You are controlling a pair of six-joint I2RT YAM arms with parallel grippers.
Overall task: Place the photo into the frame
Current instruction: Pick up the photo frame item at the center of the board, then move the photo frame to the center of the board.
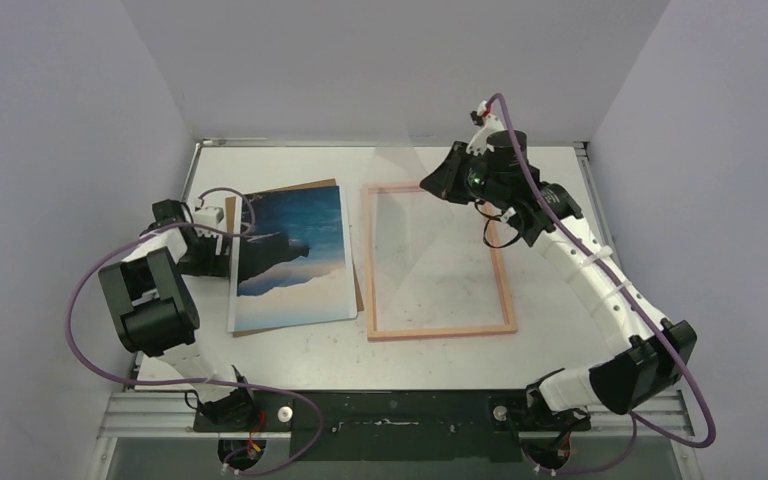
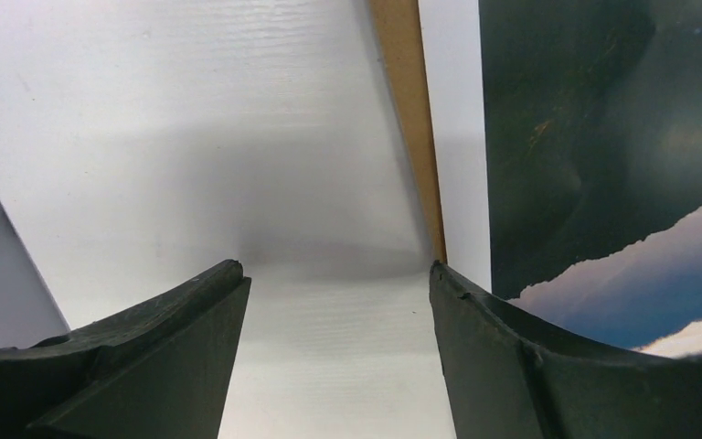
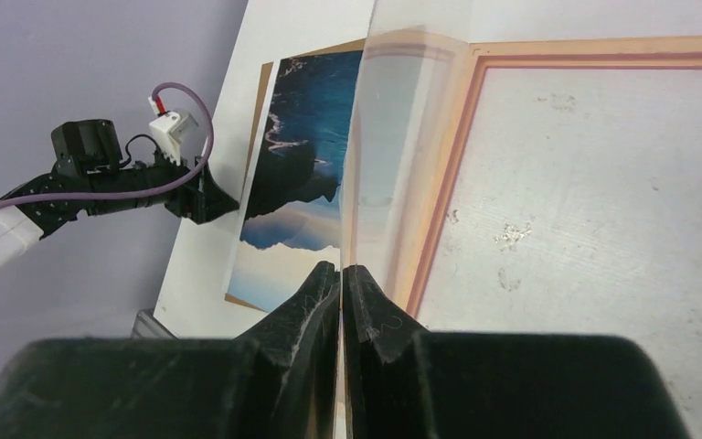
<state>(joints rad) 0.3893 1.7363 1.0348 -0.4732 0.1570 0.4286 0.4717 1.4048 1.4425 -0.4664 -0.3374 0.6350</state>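
Note:
The photo (image 1: 290,255), blue sky with dark and pale clouds, lies flat on a brown backing board (image 1: 230,212) left of centre. The frame (image 1: 442,331) lies flat to its right, with bare table showing inside its thin rails. My left gripper (image 1: 226,238) stands open low over the table at the photo's left edge (image 2: 603,137), nothing between its fingers (image 2: 338,270). My right gripper (image 1: 428,186) hovers over the frame's far side, shut on the edge of a clear sheet (image 3: 393,137), which is raised above the frame (image 3: 603,50).
White walls close in the table on the left, back and right. The backing board (image 2: 411,110) shows as a brown strip beside the photo. A metal rail (image 1: 400,410) with both arm bases runs along the near edge.

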